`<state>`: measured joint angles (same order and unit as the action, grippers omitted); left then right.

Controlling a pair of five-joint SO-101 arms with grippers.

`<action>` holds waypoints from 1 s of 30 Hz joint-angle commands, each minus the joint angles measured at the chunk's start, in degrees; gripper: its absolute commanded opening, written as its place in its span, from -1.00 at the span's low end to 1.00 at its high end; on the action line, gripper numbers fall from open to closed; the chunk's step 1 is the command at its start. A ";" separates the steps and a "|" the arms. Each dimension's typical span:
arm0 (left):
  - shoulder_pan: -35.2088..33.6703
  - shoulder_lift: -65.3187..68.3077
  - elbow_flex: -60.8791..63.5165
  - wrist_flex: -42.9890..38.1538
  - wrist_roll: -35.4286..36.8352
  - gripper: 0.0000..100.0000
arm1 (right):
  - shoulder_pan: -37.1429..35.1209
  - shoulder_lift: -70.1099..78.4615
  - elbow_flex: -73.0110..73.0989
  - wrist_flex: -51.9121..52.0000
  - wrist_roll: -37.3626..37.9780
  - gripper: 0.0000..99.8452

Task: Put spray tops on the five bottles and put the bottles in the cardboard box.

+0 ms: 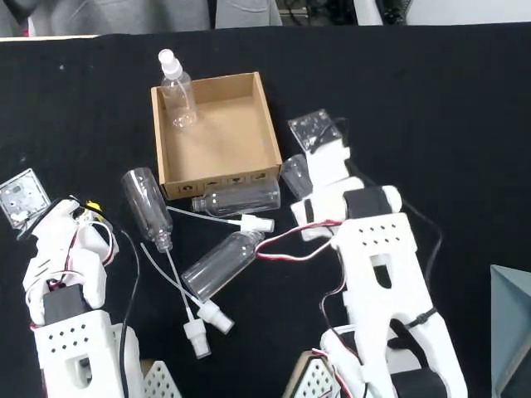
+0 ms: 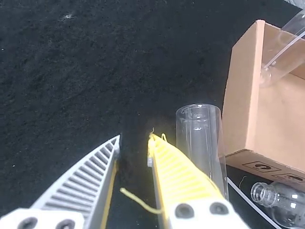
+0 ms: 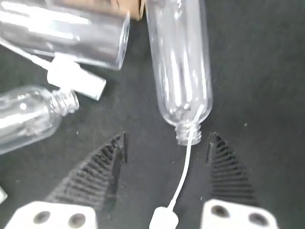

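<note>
Between the spread jaws of the right gripper lies a clear bottle, neck toward the wrist, its spray top unseated, only the thin tube reaching the mouth. Closing off-centre could roll it (smooth, round plastic) and drag the tube out. The left gripper, nearly shut and empty, hovers beside another bottle near the cardboard box.

loose bottles crowd the cardboard box front.
</note>
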<state>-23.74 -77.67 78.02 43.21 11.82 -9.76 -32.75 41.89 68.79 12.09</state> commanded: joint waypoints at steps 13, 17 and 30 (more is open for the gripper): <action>-0.48 -1.05 -1.19 -1.14 -0.53 -0.83 | -1.32 24.13 -21.41 0.26 1.58 -0.55; -0.48 -1.05 -1.10 -1.14 -0.53 -0.83 | -1.05 30.55 -25.01 0.26 5.10 -0.55; -0.48 -1.05 -1.10 -1.14 -0.53 -0.83 | -0.35 42.95 -29.76 0.26 4.75 -0.55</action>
<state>-23.74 -77.67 78.02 43.21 11.82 -9.76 10.24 16.31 68.79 16.66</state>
